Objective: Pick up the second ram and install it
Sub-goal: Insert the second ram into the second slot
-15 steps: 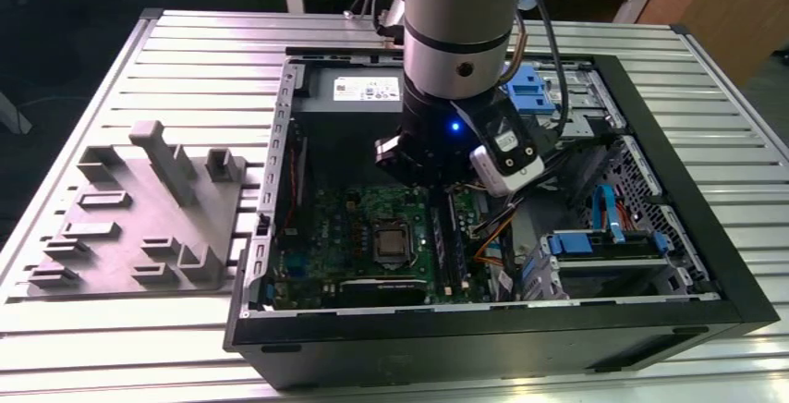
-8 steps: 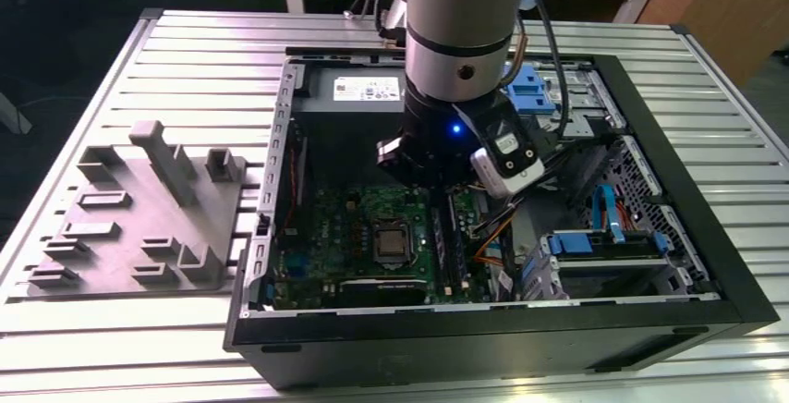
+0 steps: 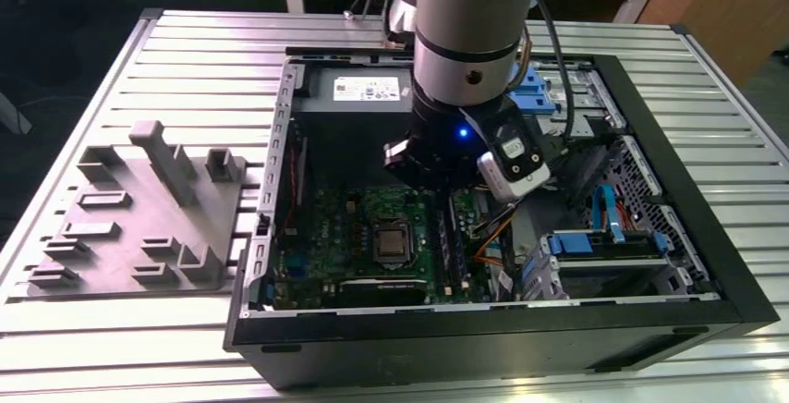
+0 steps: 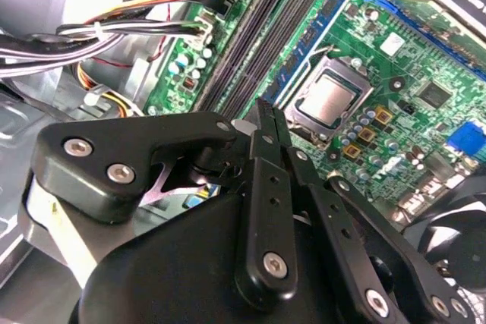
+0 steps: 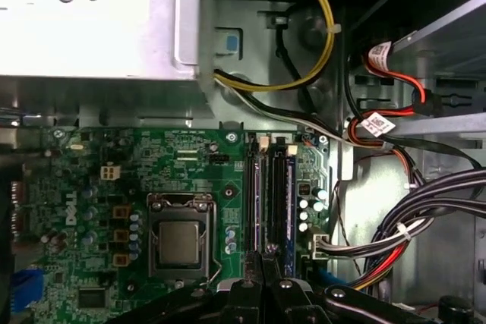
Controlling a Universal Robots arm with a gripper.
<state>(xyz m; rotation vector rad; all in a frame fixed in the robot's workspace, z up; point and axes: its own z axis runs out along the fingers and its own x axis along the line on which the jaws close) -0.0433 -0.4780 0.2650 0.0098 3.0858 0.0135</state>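
Observation:
My gripper (image 5: 266,257) hangs inside the open computer case (image 3: 493,331), low over the green motherboard (image 5: 91,180). Its two black fingers are pressed together, tips (image 4: 267,111) touching, and I see nothing clamped between them. The tips sit right over the bank of memory slots beside the processor (image 5: 180,242). A long dark ram stick (image 5: 256,195) stands on edge in the slot under the tips, and it shows as a dark strip (image 4: 254,43) in the second wrist view too. A second dark strip (image 5: 282,195) fills a neighbouring slot. Which of the two is the second ram I cannot tell.
A grey plastic tray (image 3: 136,227) with upright posts lies on the slatted table at the exterior view's left. Bundled cables (image 5: 410,225) crowd one side of the slots. The power supply (image 5: 91,20) and a drive cage (image 3: 604,246) with blue clips hem in the board.

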